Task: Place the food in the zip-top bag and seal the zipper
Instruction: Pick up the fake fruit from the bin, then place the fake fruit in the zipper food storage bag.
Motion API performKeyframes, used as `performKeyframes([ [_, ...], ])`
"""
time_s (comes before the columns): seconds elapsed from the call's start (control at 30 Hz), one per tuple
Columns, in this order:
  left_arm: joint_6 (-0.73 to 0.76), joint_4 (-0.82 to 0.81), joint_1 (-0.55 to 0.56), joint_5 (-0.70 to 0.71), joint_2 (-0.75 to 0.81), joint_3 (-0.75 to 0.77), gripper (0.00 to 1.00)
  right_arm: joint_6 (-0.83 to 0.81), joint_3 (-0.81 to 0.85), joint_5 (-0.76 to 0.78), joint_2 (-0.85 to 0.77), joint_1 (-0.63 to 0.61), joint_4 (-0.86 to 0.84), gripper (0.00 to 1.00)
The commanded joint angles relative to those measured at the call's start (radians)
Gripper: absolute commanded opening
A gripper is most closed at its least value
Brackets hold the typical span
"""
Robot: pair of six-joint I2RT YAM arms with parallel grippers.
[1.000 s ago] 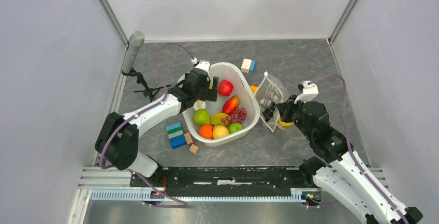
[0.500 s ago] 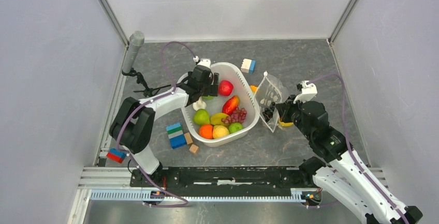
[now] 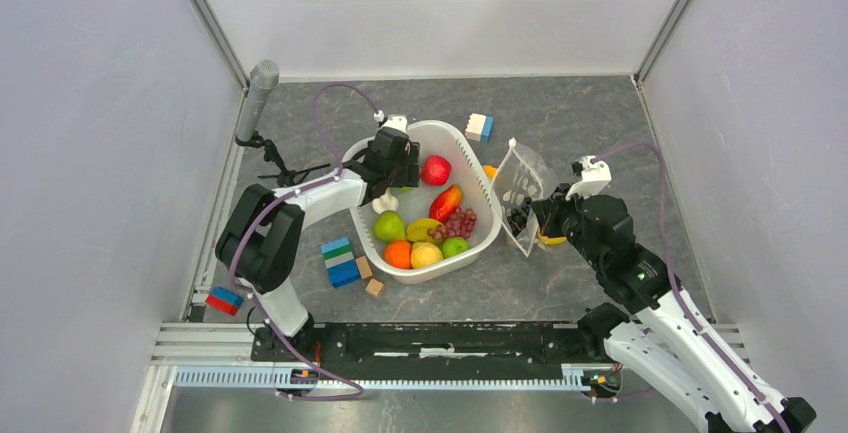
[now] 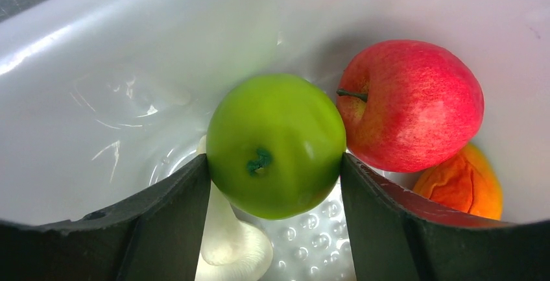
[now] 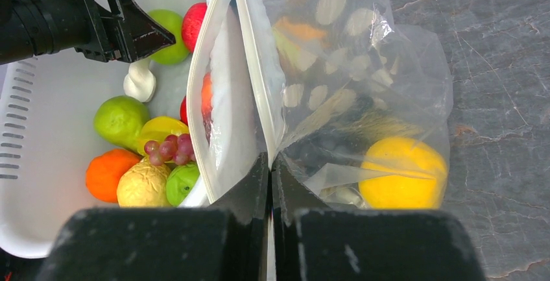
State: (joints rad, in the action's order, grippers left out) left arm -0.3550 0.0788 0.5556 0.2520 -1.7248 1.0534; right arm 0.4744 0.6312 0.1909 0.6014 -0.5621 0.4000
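**Top view.** The tub (image 3: 482, 238) sits mid-table. It holds a red apple (image 3: 435, 169), a red-yellow fruit (image 3: 446, 202), grapes (image 3: 459, 222), a big green fruit (image 3: 389, 225), an orange (image 3: 398, 253), a lemon (image 3: 426, 254), a small green fruit (image 3: 455, 246) and a white piece (image 3: 385, 203). The left gripper (image 3: 405, 165) reaches into the tub's far left corner, just beside the red apple, and its grip cannot be read from here. The bag (image 3: 520, 188) stands upright just right of the tub, mouth up. The right gripper (image 3: 535, 215) is at its near edge. Blocks (image 3: 340, 261) and cubes (image 3: 374, 287) lie on the table left of the tub.

**Left wrist.** This view shows what the arm hides from above. A green apple (image 4: 275, 132) lies against the tub wall, touching the red apple. The two fingers (image 4: 175, 222) stand fairly wide apart, each pressed against one side of the green apple. The white piece lies under it.

**Right wrist.** The fingers are squeezed together on the bag's near edge, at the end of the zipper (image 5: 261, 67), and hold the bag upright. The mouth gapes toward the tub. Inside, which the top view barely shows, are a yellow fruit (image 5: 402, 174) at the bottom and a dark cluster (image 5: 334, 145) beside it. An orange shape (image 5: 298, 31) shows through the plastic, and whether it is inside or behind cannot be told.
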Motion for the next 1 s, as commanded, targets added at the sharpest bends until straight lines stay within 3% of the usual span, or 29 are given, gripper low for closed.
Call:
performKeyframes([
  [0.0, -0.027, -0.046, -0.003, -0.028, 0.06, -0.015, 0.51, 0.002, 0.021, -0.009, -0.01, -0.001, -0.033, 0.03],
  [0.57, 0.01, -0.009, -0.003, -0.185, 0.334, -0.1, 0.47, 0.033, 0.001, -0.032, -0.011, -0.002, -0.058, 0.03],
  [0.8, -0.033, -0.051, -0.001, -0.464, 0.511, -0.081, 0.46, 0.049, -0.019, -0.048, -0.018, -0.001, -0.083, 0.03],
  [0.97, -0.035, -0.074, 0.035, -0.666, 0.541, -0.063, 0.44, 0.05, -0.018, -0.065, 0.002, -0.001, -0.105, 0.03],
])
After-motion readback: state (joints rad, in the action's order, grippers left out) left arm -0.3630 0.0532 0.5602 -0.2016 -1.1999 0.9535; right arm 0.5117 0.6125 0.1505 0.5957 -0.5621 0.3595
